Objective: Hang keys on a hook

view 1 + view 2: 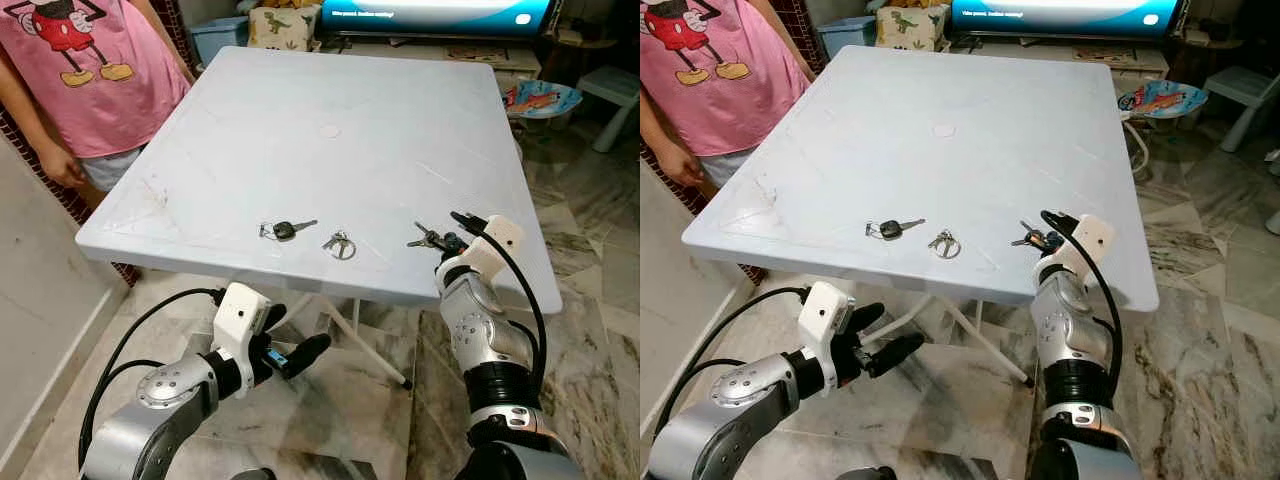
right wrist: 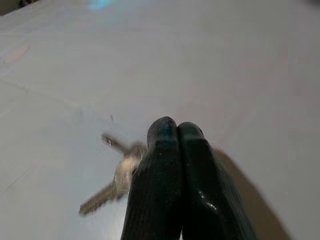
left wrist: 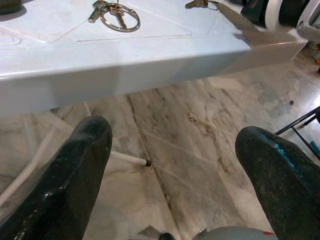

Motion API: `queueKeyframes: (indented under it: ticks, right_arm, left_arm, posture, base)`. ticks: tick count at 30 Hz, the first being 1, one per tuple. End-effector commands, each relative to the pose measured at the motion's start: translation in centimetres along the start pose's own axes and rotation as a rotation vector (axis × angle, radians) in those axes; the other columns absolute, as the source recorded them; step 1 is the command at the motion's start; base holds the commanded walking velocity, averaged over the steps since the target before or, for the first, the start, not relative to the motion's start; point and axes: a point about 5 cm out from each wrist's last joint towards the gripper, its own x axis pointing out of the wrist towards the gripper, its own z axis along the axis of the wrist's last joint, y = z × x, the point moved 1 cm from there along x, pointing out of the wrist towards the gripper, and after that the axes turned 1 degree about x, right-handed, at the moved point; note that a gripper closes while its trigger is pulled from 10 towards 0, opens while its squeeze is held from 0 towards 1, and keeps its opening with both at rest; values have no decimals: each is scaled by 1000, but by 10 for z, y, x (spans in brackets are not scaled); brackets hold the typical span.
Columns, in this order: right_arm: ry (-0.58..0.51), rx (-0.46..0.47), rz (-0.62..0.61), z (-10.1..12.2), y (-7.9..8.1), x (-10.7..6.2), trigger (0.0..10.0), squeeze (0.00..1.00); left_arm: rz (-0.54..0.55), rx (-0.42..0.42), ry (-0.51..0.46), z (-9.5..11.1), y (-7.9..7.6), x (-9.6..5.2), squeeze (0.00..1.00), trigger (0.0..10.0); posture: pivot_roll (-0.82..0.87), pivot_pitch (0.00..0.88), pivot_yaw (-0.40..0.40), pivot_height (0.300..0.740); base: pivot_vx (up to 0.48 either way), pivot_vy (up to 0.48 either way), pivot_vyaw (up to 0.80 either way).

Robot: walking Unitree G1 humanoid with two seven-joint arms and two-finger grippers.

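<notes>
No legible text

The screen point(image 1: 435, 15) beyond the far edge of the table, well away from both grippers, carries a thin white line of writing on blue, too small and blurred to read.

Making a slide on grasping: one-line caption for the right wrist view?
Right gripper, fingers pressed together, at a bunch of keys on the white table.
</notes>
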Motion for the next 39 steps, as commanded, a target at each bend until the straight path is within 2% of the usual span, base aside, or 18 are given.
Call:
queueKeyframes:
  ticks: [1,5,7,11,12,13,17,20,27,33,39]
  right_arm:
    - [-55,-66,47,10,10,0,0,0]
    - [-82,-114,86,13,16,-2,0,0]
    - [-104,-173,123,13,21,-5,0,0]
    - [-94,-187,127,10,23,-6,0,0]
    - [-72,-160,111,7,22,-7,1176,0]
    - [-71,-160,99,6,22,-9,10000,980]
    - [-87,-168,66,4,21,-15,10000,1000]
    - [-67,-118,51,0,21,-18,10000,1000]
    - [-50,-85,42,-2,21,-23,10000,1000]
    - [-31,10,-2,-2,18,-23,10000,1000]
    - [-15,28,-7,-4,16,-21,10000,1000]
  left_arm:
    - [7,15,2,0,1,0,0,10000]
    - [7,15,0,0,1,0,0,10000]
    - [8,14,0,0,1,1,0,10000]
    - [7,14,2,-1,0,1,0,10000]
    - [6,14,3,-1,0,1,0,10000]
    - [4,15,3,-1,0,1,0,10000]
    - [4,16,3,0,0,1,0,10000]
    - [1,16,2,0,0,1,0,10000]
    - [-4,16,1,0,-1,2,0,10000]
    - [-4,14,0,-1,-1,2,0,10000]
    - [-4,14,0,-1,-1,2,0,10000]
  posture:
    - [111,107,40,740]
    - [111,106,38,740]
    - [111,105,36,740]
    - [111,105,34,740]
    - [111,105,34,740]
    - [111,105,34,740]
    - [110,104,36,740]
    - [109,104,38,740]
    - [107,104,40,740]
    - [107,104,40,740]
    - [107,104,40,740]
  base:
    - [0,0,0]
    - [0,0,0]
    - [0,0,0]
    - [0,0,0]
    - [0,0,0]
    - [0,0,0]
    - [0,0,0]
    - [0,0,0]
    - [0,0,0]
    - [0,0,0]
    - [0,0,0]
